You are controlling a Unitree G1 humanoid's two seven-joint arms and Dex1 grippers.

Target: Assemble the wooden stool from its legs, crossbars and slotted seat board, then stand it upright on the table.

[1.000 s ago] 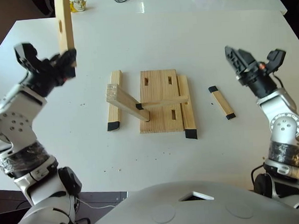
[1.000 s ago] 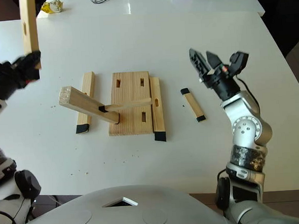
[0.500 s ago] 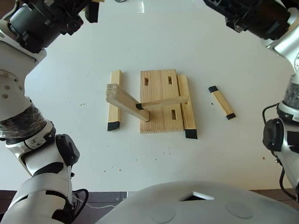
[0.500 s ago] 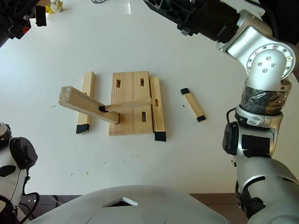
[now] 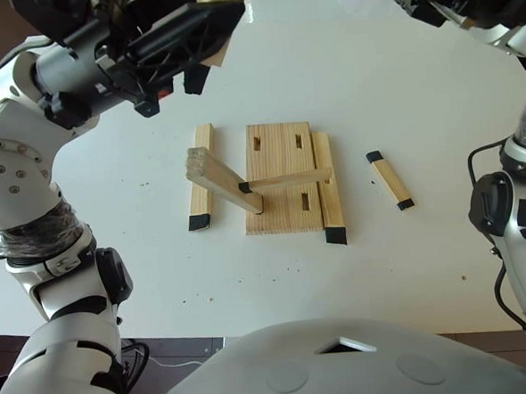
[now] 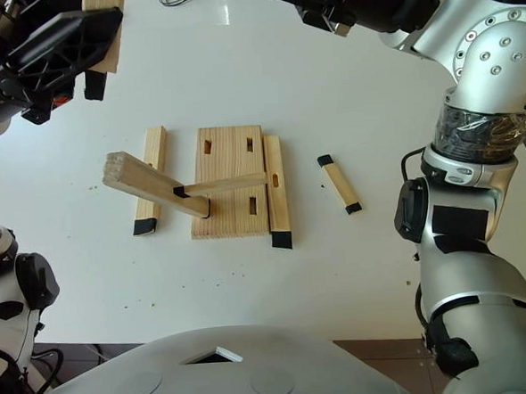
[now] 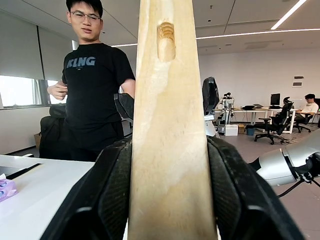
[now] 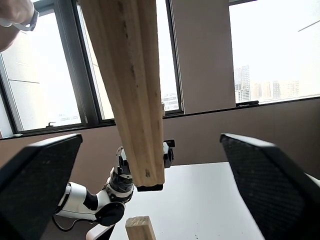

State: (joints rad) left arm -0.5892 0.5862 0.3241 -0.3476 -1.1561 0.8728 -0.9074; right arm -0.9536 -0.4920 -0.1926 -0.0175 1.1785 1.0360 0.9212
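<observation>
Head views
Seat board: one, flat on tabletop.
Flat legs: two, flanking the board.
Tilted leg: one, foot on the board.
Long crossbar: one, across the board.
Short crossbar: one, apart at the right.

Left wrist view
Left end effector: clenched on held leg, one.

Right wrist view
Right end effector: fingers spread wide, released.

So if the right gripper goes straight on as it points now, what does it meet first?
Probably the raised wooden leg, hanging ahead between the open fingers of the right gripper; depth is unclear.
</observation>
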